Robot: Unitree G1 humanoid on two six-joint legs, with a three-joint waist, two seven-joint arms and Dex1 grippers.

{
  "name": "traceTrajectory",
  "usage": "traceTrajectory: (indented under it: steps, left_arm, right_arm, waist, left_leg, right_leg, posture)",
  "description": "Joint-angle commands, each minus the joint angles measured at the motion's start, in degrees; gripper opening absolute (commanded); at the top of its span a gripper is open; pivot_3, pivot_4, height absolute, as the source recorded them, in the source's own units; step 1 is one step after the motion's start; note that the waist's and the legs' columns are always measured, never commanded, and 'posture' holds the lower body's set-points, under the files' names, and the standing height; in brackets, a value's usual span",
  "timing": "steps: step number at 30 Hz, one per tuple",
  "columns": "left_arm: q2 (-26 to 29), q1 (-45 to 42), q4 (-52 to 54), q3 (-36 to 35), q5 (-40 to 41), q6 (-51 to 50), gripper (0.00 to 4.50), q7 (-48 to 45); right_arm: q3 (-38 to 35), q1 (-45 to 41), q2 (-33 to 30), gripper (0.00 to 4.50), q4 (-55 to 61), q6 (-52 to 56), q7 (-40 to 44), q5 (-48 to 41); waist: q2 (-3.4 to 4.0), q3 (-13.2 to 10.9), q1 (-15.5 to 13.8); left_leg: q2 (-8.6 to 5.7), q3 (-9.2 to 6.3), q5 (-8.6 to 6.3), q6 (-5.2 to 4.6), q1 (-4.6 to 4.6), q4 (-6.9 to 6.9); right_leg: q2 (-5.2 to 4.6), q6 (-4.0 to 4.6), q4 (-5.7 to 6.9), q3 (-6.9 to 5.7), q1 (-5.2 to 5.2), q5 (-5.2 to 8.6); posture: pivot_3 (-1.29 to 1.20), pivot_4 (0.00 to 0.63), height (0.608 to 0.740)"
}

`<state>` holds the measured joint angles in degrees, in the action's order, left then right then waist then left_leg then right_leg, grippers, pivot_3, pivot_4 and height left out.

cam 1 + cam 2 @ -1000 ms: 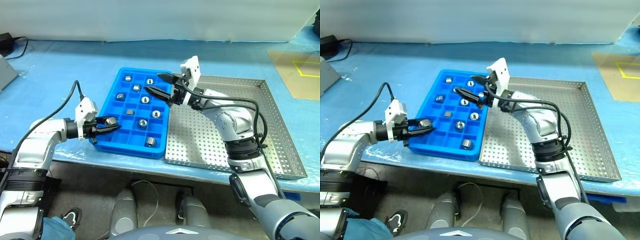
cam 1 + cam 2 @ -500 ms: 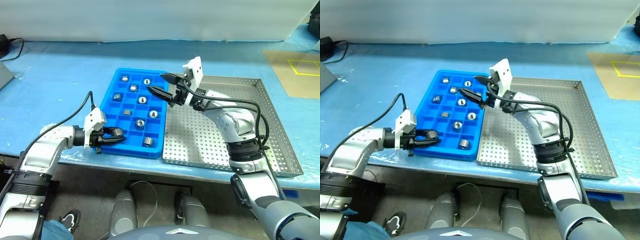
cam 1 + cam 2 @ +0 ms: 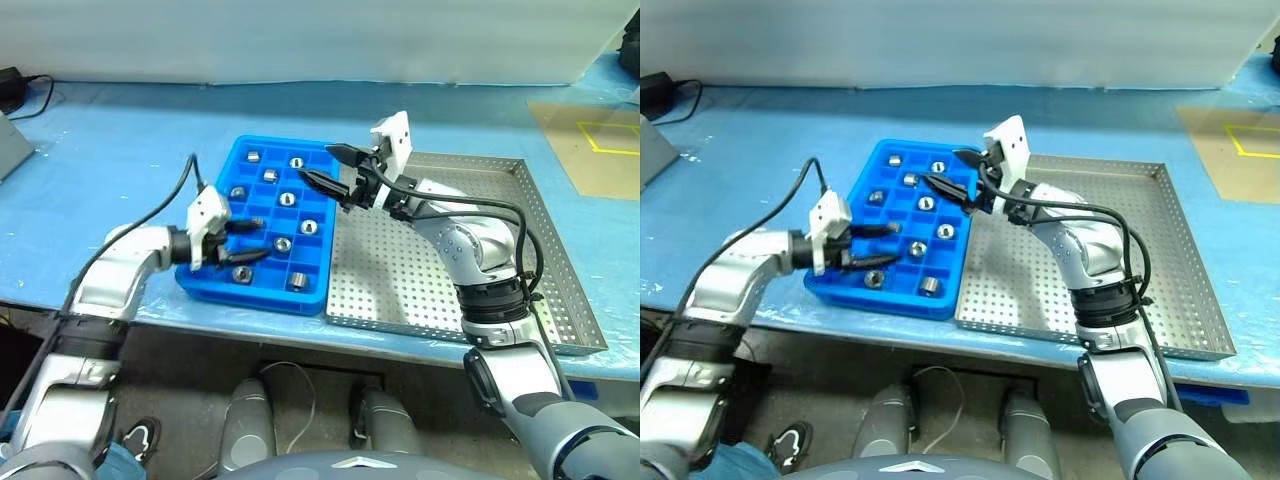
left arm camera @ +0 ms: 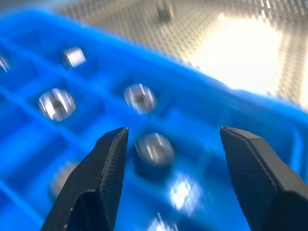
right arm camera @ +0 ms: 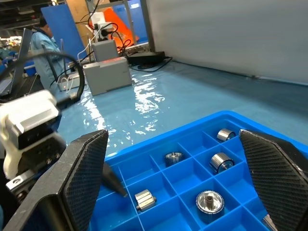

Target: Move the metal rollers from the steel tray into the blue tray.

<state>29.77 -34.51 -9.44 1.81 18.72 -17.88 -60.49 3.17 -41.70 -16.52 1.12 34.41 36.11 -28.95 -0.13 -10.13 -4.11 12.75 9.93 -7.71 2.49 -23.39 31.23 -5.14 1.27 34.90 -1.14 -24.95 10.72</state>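
Note:
The blue tray (image 3: pixel 268 298) lies left of the steel tray (image 3: pixel 420 285) and holds several metal rollers (image 3: pixel 287 198) in its compartments. My left gripper (image 3: pixel 247 241) hovers open over the tray's near left part. One roller (image 4: pixel 154 148) lies loose in the compartment under its fingers (image 4: pixel 111 159), also seen from the head (image 3: pixel 241 272). My right gripper (image 3: pixel 324 170) hangs wide open and empty above the tray's far right edge. In the right wrist view its spread fingers (image 5: pixel 86 163) frame rollers (image 5: pixel 221 161) in the cells. The steel tray's perforated floor still holds a metal roller.
Both trays sit near the front edge of a table under blue sheeting (image 3: pixel 120 150). A grey box (image 3: pixel 10 145) and a black cable (image 3: pixel 30 85) lie at far left. A tan mat with yellow tape (image 3: pixel 590 140) lies at far right.
My left gripper opened and let its roller drop into a near-left compartment, then rose and moved right over the tray. The right arm kept still. The camera shifted slightly.

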Motion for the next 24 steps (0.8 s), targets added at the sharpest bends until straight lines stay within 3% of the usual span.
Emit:
traceTrajectory:
  steps: [1, 8, 14, 24]
  left_arm:
    - [-4.7, -6.6, -6.7, 0.0, -2.9, 6.6, 3.21, 5.3]
    - [-14.2, -20.8, -31.5, 2.1, -8.7, 19.8, 3.21, 8.2]
    - [-23.0, -34.0, -55.6, 2.2, -15.4, 30.5, 3.21, 20.0]
    - [-33.2, -41.5, -66.8, 0.8, -19.6, 28.7, 3.21, 28.3]
  right_arm:
    - [-2.9, -0.9, -0.8, 4.5, 2.8, -0.4, -1.1, -0.2]
    - [-5.1, 1.0, -2.2, 4.5, 6.9, 0.4, -4.2, -0.3]
    - [-9.8, 3.6, -3.2, 4.5, 12.5, 1.2, -11.3, 0.0]
    - [-15.4, 9.9, -5.9, 4.5, 23.2, 5.5, -19.5, -0.8]
  waist:
    - [-0.02, 0.0, 0.1]
    - [-0.03, 0.0, 1.1]
    - [-0.06, 0.0, 1.8]
    - [-0.06, 0.0, 4.4]
  left_leg:
    - [0.0, 0.0, 0.01, 0.02, 0.0, 0.0]
    - [0.0, 0.0, 0.01, -0.02, 0.0, -0.02]
    - [-0.1, 0.0, -0.1, -0.22, -0.21, 0.23]
    - [-0.1, 0.09, -0.28, -0.53, -0.16, 0.5]
  right_leg:
    - [0.0, -0.01, -0.01, 0.0, 0.0, -0.01]
    - [0.09, -0.01, -0.06, 0.07, -0.04, -0.05]
    - [0.04, -0.1, -0.17, 0.15, -0.05, -0.12]
    - [0.06, -0.19, -0.2, 0.35, -0.03, -0.16]
  posture:
    - [-0.15, 0.15, 0.74]
    - [-0.28, 0.15, 0.74]
    - [-0.4, 0.15, 0.74]
    - [-0.58, 0.15, 0.74]
